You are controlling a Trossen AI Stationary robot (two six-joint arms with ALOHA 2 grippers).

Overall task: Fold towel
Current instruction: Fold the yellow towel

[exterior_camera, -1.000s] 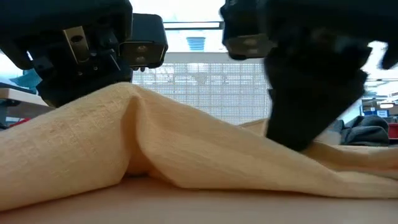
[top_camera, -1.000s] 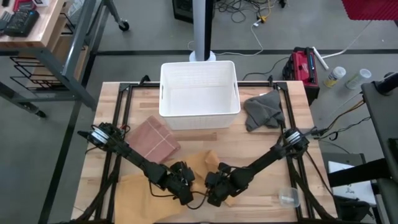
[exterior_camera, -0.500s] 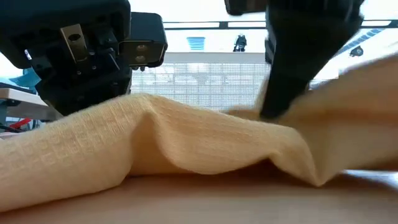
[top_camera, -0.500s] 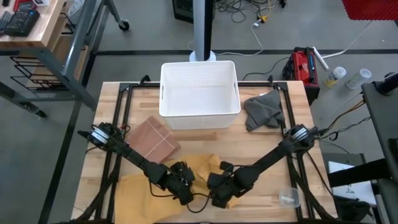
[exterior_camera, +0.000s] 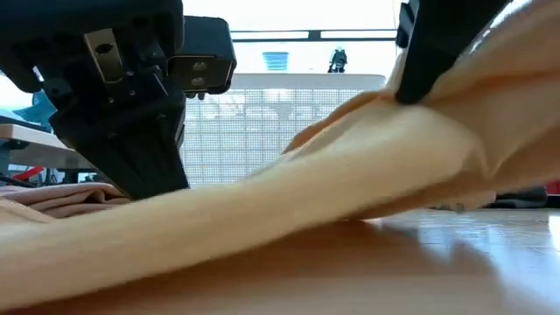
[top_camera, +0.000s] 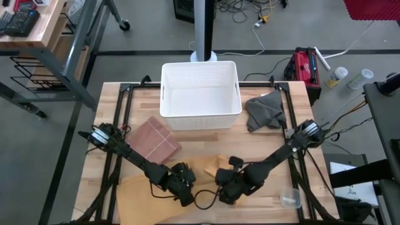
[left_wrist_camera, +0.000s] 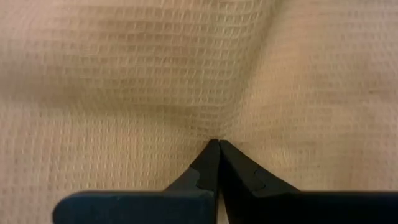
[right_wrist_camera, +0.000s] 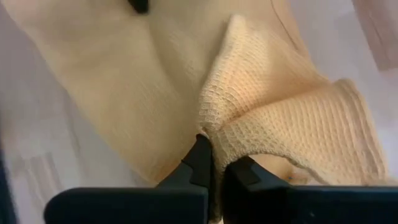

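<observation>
Towel [top_camera: 145,190] now higher in right hand [top_camera: 224,194].

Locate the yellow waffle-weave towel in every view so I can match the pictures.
High view: the yellow waffle-weave towel lies at the table's near edge, between both grippers.
Low view: towel sweeps across, rising rightward.
Left wrist view: towel fills the picture.
Right wrist view: towel bunches above the fingertips.
Shared landmark: white perforated plastic basket, also behind in the low view.
</observation>
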